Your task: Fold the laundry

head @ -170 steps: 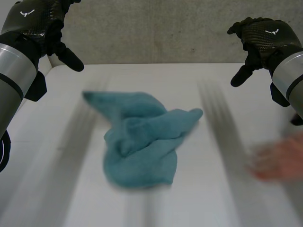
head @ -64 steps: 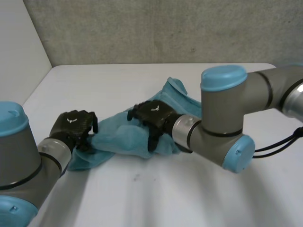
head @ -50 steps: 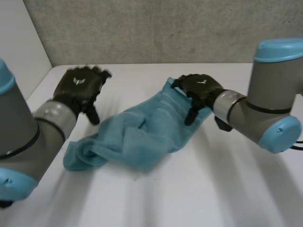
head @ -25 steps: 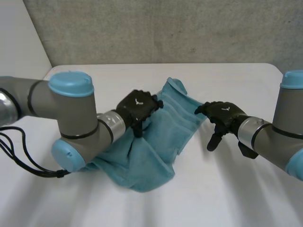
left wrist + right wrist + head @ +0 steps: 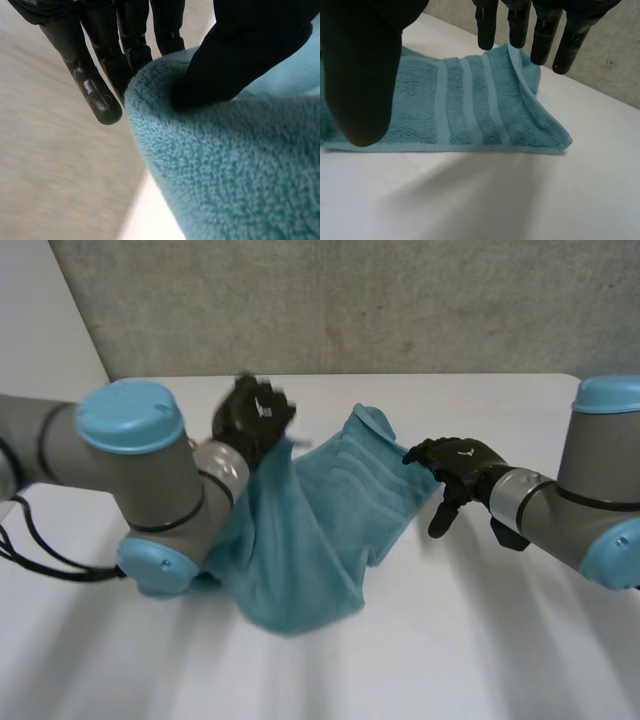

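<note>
While the teal towel (image 5: 320, 510) lies bunched on the white table (image 5: 480, 640) with 1 edge pinched up between the left hand's (image 5: 250, 420) thumb and fingers, its striped end (image 5: 485, 115) lies just beside the nearer right hand (image 5: 455, 465), slack-fingered and empty.
</note>
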